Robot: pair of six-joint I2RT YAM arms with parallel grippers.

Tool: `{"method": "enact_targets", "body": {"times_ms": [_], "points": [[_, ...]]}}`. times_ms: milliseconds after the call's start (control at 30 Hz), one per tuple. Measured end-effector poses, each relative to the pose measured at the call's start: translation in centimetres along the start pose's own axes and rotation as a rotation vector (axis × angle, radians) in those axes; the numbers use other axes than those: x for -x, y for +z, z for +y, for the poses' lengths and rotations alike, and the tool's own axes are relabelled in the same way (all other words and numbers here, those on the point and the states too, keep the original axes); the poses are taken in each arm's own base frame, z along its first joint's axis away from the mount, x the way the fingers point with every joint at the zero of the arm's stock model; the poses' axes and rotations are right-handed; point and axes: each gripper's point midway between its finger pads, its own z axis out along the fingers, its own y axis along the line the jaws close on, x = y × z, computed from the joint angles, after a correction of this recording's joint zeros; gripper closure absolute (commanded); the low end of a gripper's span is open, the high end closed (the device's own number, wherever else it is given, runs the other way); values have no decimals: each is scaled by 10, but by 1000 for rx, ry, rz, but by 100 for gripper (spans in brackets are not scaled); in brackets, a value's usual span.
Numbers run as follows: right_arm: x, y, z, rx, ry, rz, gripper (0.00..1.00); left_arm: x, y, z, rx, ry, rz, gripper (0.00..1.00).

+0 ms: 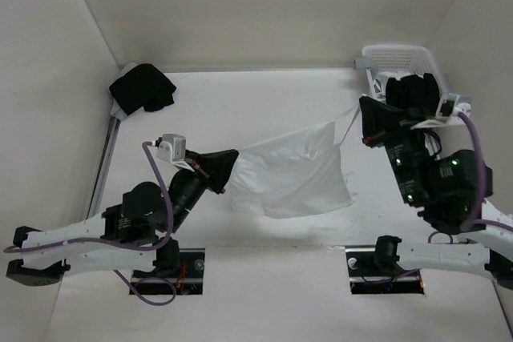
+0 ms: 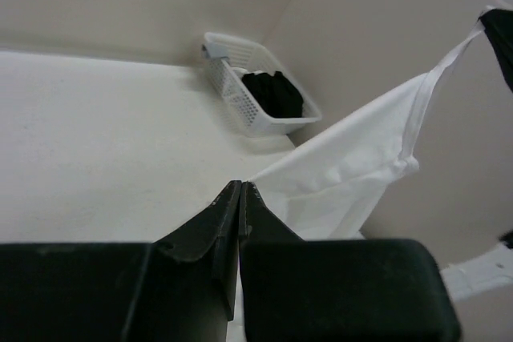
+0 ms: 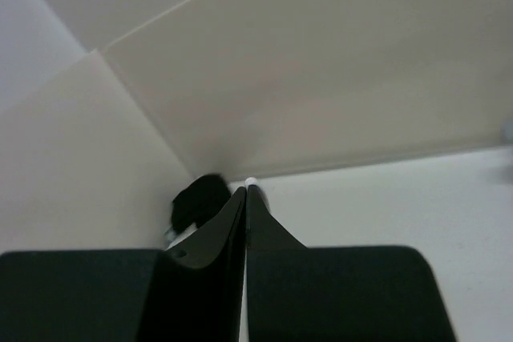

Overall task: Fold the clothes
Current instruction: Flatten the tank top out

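Note:
The clothes [image 1: 292, 174], a thin white camisole, hang stretched between my two grippers above the middle of the table. My left gripper [image 1: 234, 162] is shut on the left edge. In the left wrist view the fabric [image 2: 345, 174] runs out from the shut tips [image 2: 241, 185] towards the upper right, where a narrow strap [image 2: 449, 58] leads off to the right gripper. That right gripper [image 1: 365, 120] is shut on the strap end. Its wrist view shows only a small white bit of the clothes [image 3: 251, 183] at the closed tips [image 3: 246, 190].
A white lattice basket [image 1: 397, 58] holding black garments [image 1: 413, 90] stands at the back right, just behind the right arm; it also shows in the left wrist view [image 2: 240, 102]. A black garment pile [image 1: 143, 90] lies in the back left corner. White walls enclose the table.

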Motion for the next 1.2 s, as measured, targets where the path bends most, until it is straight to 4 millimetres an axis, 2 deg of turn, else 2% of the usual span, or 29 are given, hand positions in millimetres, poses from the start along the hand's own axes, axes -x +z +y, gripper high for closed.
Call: {"method": "enact_targets", "body": {"times_ms": [100, 167, 200, 233, 267, 300, 333, 400, 433, 467, 500, 533, 567, 600, 633, 667, 700, 733, 767, 833, 867, 933, 1033, 1100, 1200], "points": [[-19, 42, -20, -97, -96, -29, 97, -9, 13, 18, 96, 91, -9, 100], [-46, 90, -37, -138, -144, 1, 96, -18, 30, 40, 186, 163, -9, 99], [-72, 124, -53, -166, -160, 49, 96, -24, 40, 55, 235, 198, -6, 99], [-91, 142, -66, -189, -168, 88, 95, -30, 50, 68, 272, 223, 3, 99], [-128, 172, -89, -218, -169, 170, 90, -35, 70, 97, 349, 256, 9, 98], [-147, 187, -101, -237, -163, 208, 85, -39, 81, 113, 386, 267, 19, 97], [-182, 209, -126, -271, -149, 286, 79, -43, 92, 136, 441, 273, 30, 96], [-233, 249, -168, -333, -113, 385, 57, -63, 127, 222, 612, 222, 85, 89], [-268, 274, -204, -382, -72, 445, 49, -72, 133, 260, 691, 192, 113, 77], [-276, 276, -212, -394, -59, 460, 48, -84, 136, 294, 757, 150, 148, 73], [-288, 274, -232, -427, -47, 500, 46, -96, 133, 328, 823, 100, 181, 63], [-291, 269, -239, -449, -41, 523, 49, -104, 125, 352, 878, 58, 201, 61], [-290, 266, -241, -453, -32, 524, 51, -106, 120, 361, 898, 35, 206, 60], [-290, 258, -238, -441, -19, 512, 70, -105, 111, 371, 929, -5, 195, 60], [-295, 231, -231, -439, -7, 541, 84, -102, 105, 375, 940, -31, 177, 60], [-299, 215, -223, -425, 11, 546, 90, -101, 102, 375, 939, -43, 167, 60], [-308, 188, -209, -399, 21, 575, 95, -101, 97, 375, 944, -55, 160, 61], [-314, 171, -198, -377, 37, 592, 96, -101, 91, 373, 940, -69, 152, 61], [-327, 147, -182, -342, 62, 615, 94, -104, 84, 370, 939, -80, 150, 62], [-363, 92, -157, -275, 93, 714, 81, -114, 65, 367, 946, -94, 166, 62], [-381, 67, -152, -263, 111, 763, 70, -120, 56, 365, 947, -100, 174, 62], [-412, 19, -163, -291, 118, 863, 52, -134, 28, 363, 973, -110, 204, 60], [-433, -33, -185, -369, 132, 939, 45, -146, -8, 361, 1016, -120, 224, 55], [-434, -42, -187, -379, 144, 943, 46, -146, -18, 359, 1031, -125, 213, 55], [-435, -30, -181, -368, 180, 910, 52, -151, -22, 365, 1058, -126, 229, 55]]}}
